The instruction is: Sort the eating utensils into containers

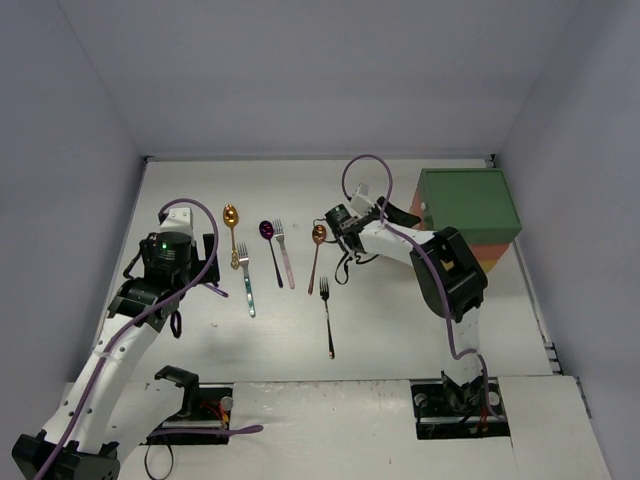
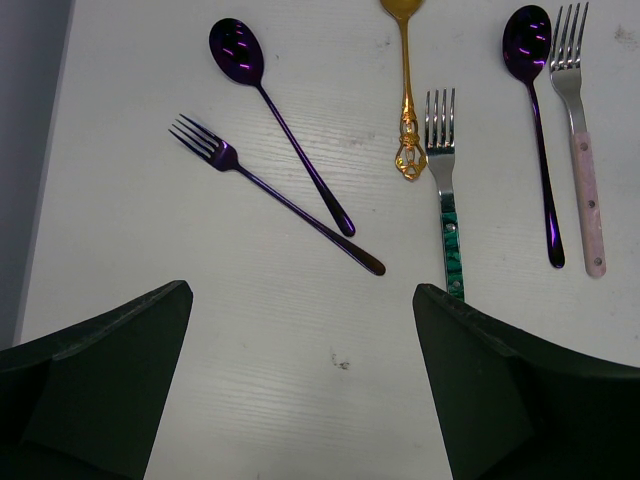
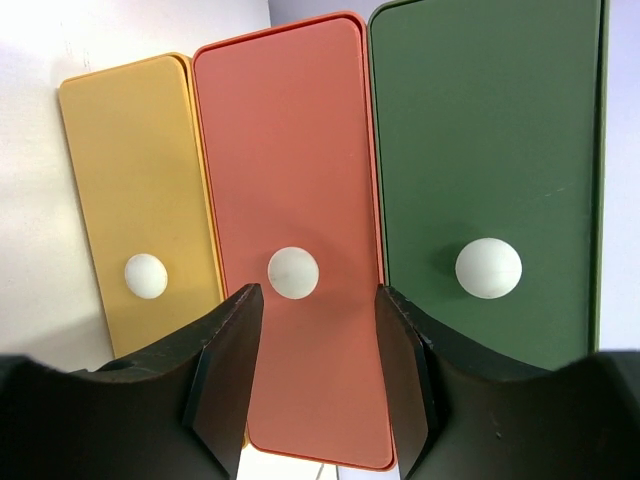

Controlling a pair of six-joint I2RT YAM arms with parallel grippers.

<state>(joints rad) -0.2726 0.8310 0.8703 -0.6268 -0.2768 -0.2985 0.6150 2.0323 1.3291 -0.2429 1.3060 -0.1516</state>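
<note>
Utensils lie in a row on the table: gold spoon [image 1: 232,225], teal-handled fork [image 1: 246,282], purple spoon [image 1: 270,245], pink-handled fork [image 1: 285,258], copper spoon [image 1: 317,250], black fork [image 1: 327,322]. My left gripper [image 1: 178,280] [image 2: 300,335] is open and empty above bare table. Just beyond it lie a purple spoon [image 2: 272,125] and a purple fork [image 2: 272,192]. The containers [image 1: 468,205] stand at the right. My right gripper [image 1: 400,213] [image 3: 318,330] is open and faces the drawer fronts: yellow [image 3: 135,170], red-orange [image 3: 290,160], green [image 3: 485,140]. The red-orange drawer's white knob [image 3: 293,271] is just above the gap.
The grey walls close in the table at the back and sides. The right arm's elbow [image 1: 450,275] hangs over the table beside the containers. Each drawer front carries a white knob: yellow [image 3: 146,276], green [image 3: 488,268].
</note>
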